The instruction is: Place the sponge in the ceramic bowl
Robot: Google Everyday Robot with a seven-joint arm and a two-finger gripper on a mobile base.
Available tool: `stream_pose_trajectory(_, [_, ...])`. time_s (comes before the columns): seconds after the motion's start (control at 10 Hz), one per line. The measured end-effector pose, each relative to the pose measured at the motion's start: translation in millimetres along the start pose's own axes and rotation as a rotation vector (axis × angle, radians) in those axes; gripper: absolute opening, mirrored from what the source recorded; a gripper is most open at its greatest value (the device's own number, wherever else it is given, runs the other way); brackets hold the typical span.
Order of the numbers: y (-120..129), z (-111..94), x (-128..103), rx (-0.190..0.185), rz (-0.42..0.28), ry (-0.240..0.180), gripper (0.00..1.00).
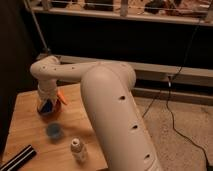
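Observation:
The orange-red ceramic bowl point(48, 110) sits near the back left of the wooden table point(30, 127). My gripper point(47, 101) hangs straight down over it, at the end of the white arm point(107, 105) that fills the middle of the view. The bright-blue sponge point(46, 106) shows as a small patch just under the gripper, at or inside the bowl's rim. I cannot tell whether the sponge rests in the bowl or is still held.
A slim orange carrot-like piece point(62, 97) lies right of the bowl. A pale-blue cup point(54, 131) stands in front of the bowl, and a small white bottle point(77, 149) nearer the front. A black bar point(17, 158) lies at the front left corner. Cables run over the floor at right.

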Motion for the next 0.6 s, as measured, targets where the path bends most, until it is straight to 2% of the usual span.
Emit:
stream_pose_trajectory(0.2, [0.0,4.7,1.8,0.012,0.002,-0.007,0.75])
stream_pose_trajectory(0.3, [0.3,7.4,3.4,0.017,0.002,-0.007,0.8])
stream_pose_trajectory(0.6, [2.6,11.8,4.5,0.023,0.002,-0.017,0.8])
